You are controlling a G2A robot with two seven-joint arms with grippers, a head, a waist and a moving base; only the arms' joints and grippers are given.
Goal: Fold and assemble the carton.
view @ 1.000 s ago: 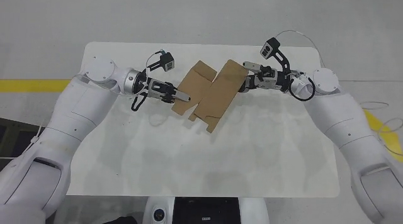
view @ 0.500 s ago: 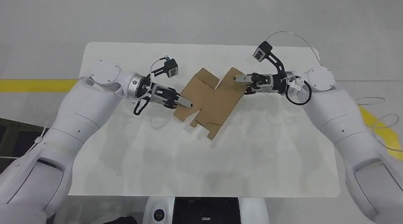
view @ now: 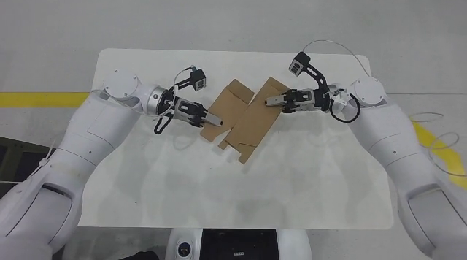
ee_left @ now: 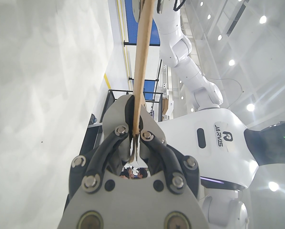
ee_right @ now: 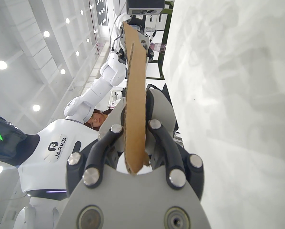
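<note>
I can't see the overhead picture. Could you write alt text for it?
Seen from above, a white two-armed robot holds a flat brown carton at a white table. The left gripper pinches one edge, and the right gripper pinches the opposite edge.

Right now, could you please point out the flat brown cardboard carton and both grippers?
Carton [view: 244,121], top view, middle panel.
Left gripper [ee_left: 135,104], left wrist view, between fingertips.
Right gripper [ee_right: 136,102], right wrist view, between fingertips.

carton [view: 244,117] over table [view: 306,187] middle | left gripper [view: 213,120] at carton's left edge | right gripper [view: 271,101] at carton's right edge
</note>
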